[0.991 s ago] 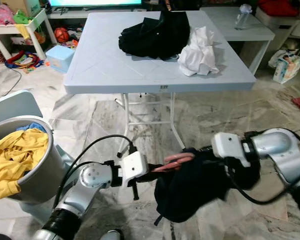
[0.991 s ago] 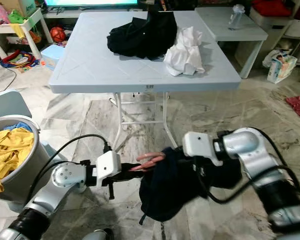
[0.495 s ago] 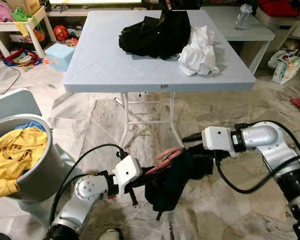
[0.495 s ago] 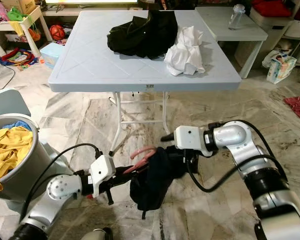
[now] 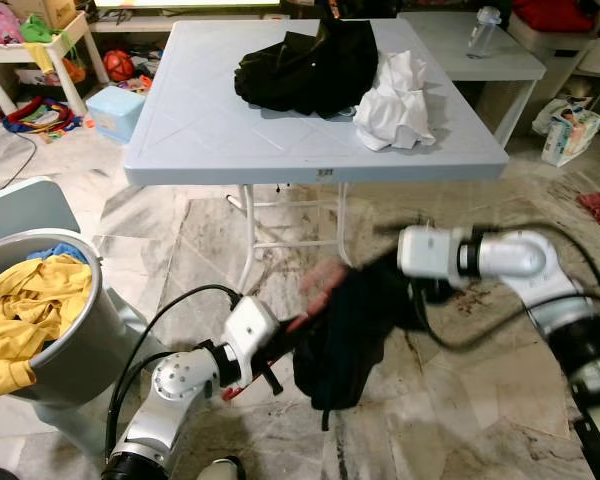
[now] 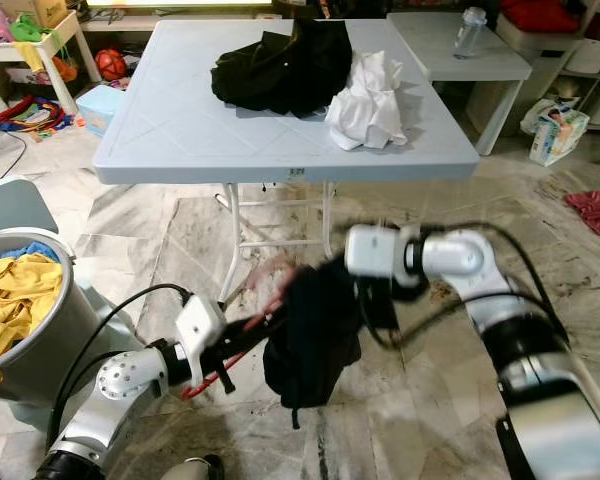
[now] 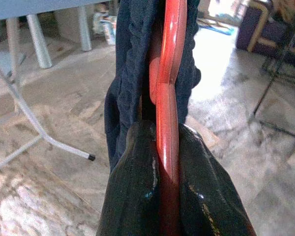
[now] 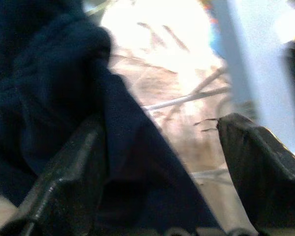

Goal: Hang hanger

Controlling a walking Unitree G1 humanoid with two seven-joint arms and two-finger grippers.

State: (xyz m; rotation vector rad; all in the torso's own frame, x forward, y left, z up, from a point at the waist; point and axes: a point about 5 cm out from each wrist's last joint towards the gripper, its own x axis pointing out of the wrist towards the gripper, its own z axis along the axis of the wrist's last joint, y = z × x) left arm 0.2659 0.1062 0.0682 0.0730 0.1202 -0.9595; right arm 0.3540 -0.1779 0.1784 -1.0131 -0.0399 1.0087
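- Risk: we think the garment (image 5: 345,320) could slide off the hanger (image 7: 168,93). It looks bunched to one side, hanging low over the floor (image 5: 460,400), and the right arm is motion-blurred, so any tug may pull it loose.
- Risk: the hanger sits thin between the left gripper (image 7: 167,162) fingers (image 7: 137,187). We judge it could twist or slip in that pinch under the cloth's weight.
- Risk: no rail or hook is in sight, so a carry seems to be ahead. The cloth could snag the bench (image 5: 230,130) legs, which are near.
- Left fingers are clenched on the hanger's red bar, one each side.
- Right gripper (image 8: 157,162) fingers are spread apart, dark cloth lying between them. One finger (image 8: 64,182) seems to touch it, and we can't tell if it carries any weight.
- Hanger: red/pink plastic, glossy, narrow ridged bar. It is held between the two arms, below and in front of the bench edge, above the floor. The hook end is blurred pink in the left eye view (image 5: 325,285).
- Garment: dark navy, soft, crumpled, wrapped round the hanger and drooping below it.
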